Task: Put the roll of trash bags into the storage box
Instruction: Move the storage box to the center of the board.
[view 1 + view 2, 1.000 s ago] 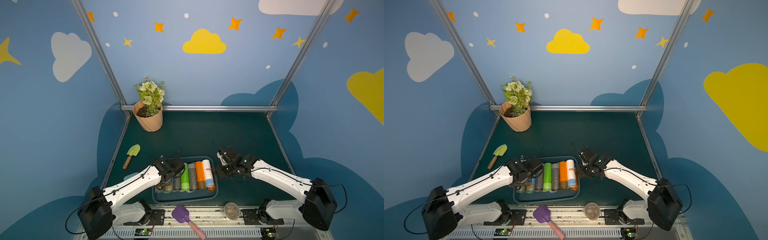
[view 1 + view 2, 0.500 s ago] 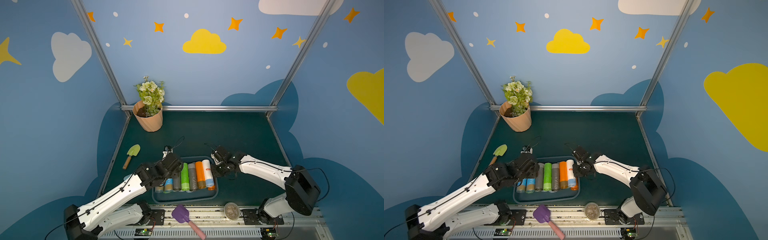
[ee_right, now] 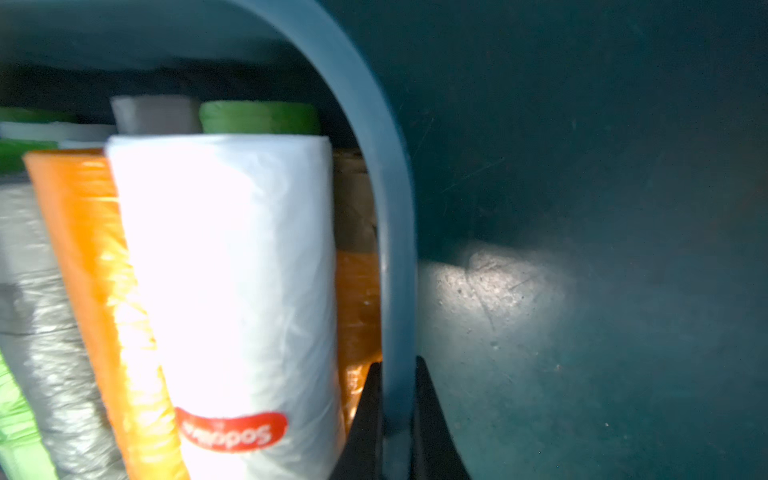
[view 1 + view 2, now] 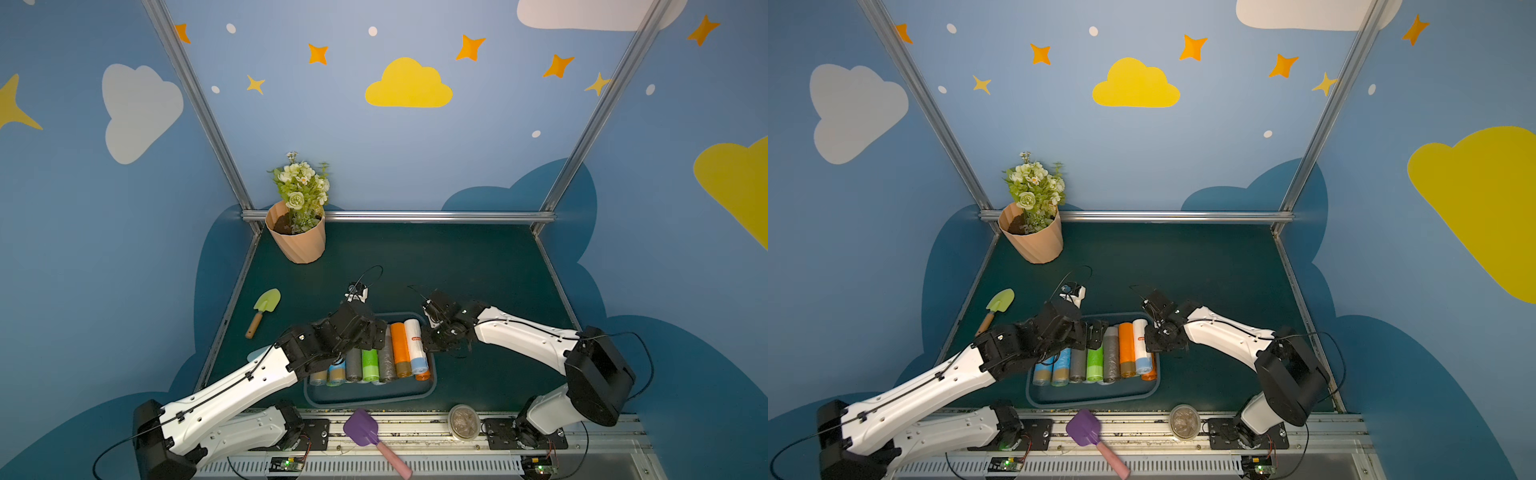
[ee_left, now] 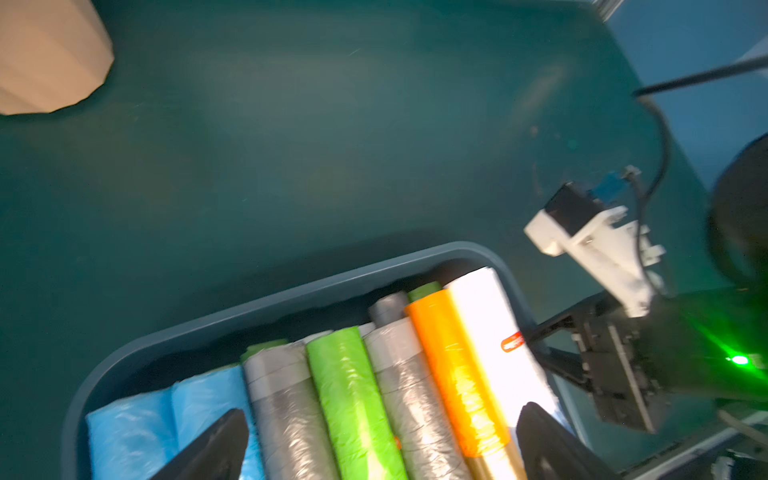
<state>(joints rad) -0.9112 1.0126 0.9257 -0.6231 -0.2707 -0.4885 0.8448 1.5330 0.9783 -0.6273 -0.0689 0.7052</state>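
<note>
we note left gripper [image 5: 380,415] spread wide over rolls [image 5: 353,386]; right gripper [image 3: 397,374] pinches storage box [image 3: 395,199] rim. risk: pulling away unreleased could tip box, spilling rolls.

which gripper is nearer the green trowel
Left. The left gripper hangs open over the rolls in the storage box; the right gripper is shut on its rim at the end farthest from the green trowel.

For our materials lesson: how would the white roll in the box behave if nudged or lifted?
Being cylindrical, the white roll would probably roll, though the orange roll and box hem it in. Its glossy wrap looks slippery, likely squashy.
</note>
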